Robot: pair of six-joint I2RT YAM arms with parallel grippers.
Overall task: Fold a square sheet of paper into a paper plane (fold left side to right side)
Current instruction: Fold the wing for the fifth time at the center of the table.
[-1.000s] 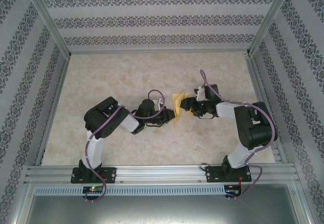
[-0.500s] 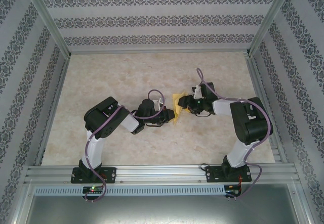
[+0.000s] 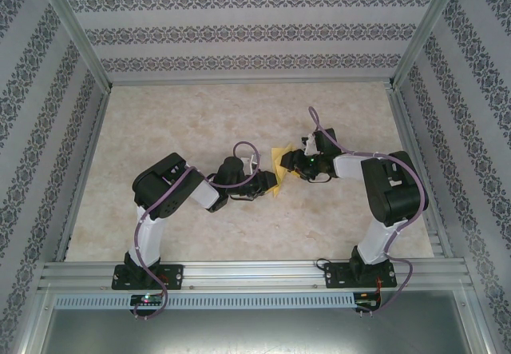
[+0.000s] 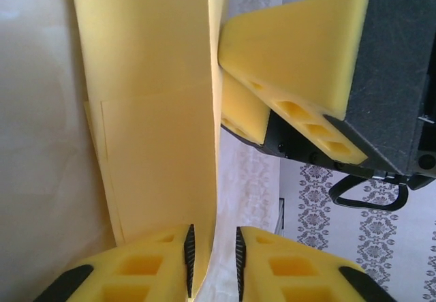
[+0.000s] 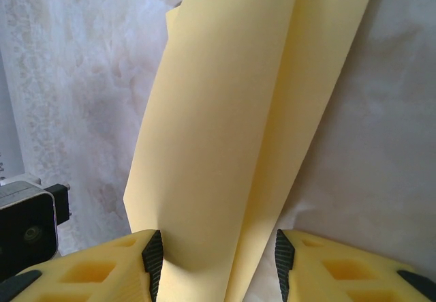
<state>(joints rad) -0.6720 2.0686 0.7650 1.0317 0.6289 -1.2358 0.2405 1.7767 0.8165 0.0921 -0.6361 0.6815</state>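
The square sheet of paper (image 3: 279,159) is yellow-orange and folded into a slim, layered paper plane shape at the middle of the table. My two grippers meet at it from either side. The left gripper (image 3: 272,183) sits at its near end. In the left wrist view the paper (image 4: 150,111) rests against the left pad, the jaws (image 4: 212,247) stand slightly apart, and the right pad is off it. The right gripper (image 3: 290,165) is open around the paper (image 5: 231,111). One of its pads (image 5: 152,258) dents the paper and the other is off it. Its foam fingers (image 4: 293,50) hang beside the sheet.
The pale marble-look tabletop (image 3: 200,122) runs wide to the left and back of the paper. Patterned walls (image 3: 255,30) with aluminium posts close it in on three sides. An aluminium rail (image 3: 255,272) with both arm bases runs along the near edge.
The left jaws, shut on the paper's near end before, have parted a little. The right arm has shifted left towards the paper, with its jaws slightly narrower.
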